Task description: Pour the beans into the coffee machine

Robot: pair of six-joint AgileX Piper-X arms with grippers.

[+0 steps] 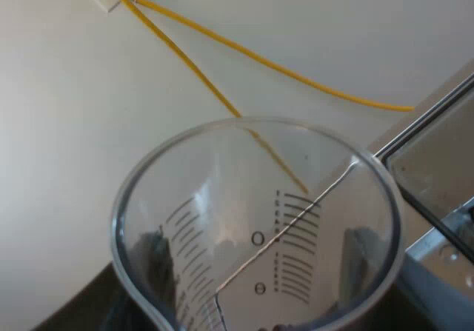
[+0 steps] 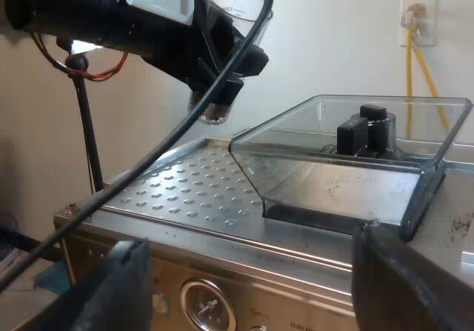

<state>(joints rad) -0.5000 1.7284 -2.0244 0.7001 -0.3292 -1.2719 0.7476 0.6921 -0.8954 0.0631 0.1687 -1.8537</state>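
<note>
Measuring glass (image 1: 255, 235): clear plastic, black scale marks down the wall, mouth w/ pour lip. Held off the surface by left gripper (image 2: 222, 79), roughly upright, above the dimpled steel top of the coffee machine (image 2: 185, 190), just beside the hopper. Small dark bit of beans (image 2: 215, 111) at the glass bottom. Hopper (image 2: 348, 175): clear, boxy, open at top, black grinder part inside, brown dust on its walls; no beans visible inside.
</note>
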